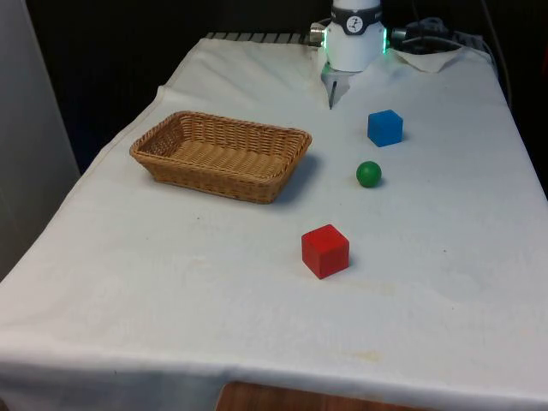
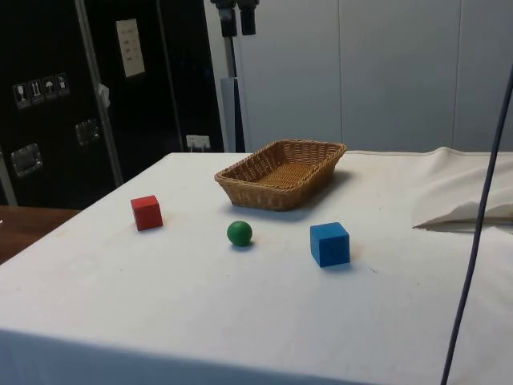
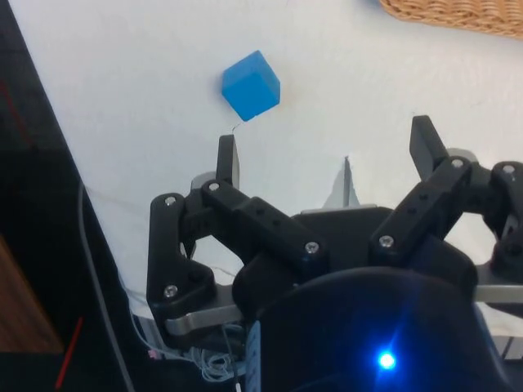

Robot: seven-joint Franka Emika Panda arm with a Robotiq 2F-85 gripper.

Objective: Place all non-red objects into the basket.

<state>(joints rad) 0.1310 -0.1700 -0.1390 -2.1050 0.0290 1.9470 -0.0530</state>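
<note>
The wicker basket [image 1: 214, 178] [image 2: 260, 195] stands empty on the front view's left, its corner visible in the wrist view [image 3: 454, 15]. A blue cube [image 1: 385, 128] [image 2: 329, 244] [image 3: 251, 85] rests near the robot's base. A green ball [image 1: 368, 174] [image 2: 240, 233] lies just in front of it. Closer to the camera sits a red cube [image 1: 325, 251] [image 2: 147, 212]. My gripper [image 3: 327, 151] [image 2: 238, 18] hangs high above the table's far end, open, with nothing between its fingers. The blue cube lies on the cloth below and beyond the fingertips.
The white cloth bunches into folds [image 1: 432, 58] [image 2: 469, 210] at the table's far corner beside the robot base [image 1: 354, 38]. A dark cable [image 2: 474, 241] hangs across the side view's right. Bare cloth stretches between the basket and the three objects.
</note>
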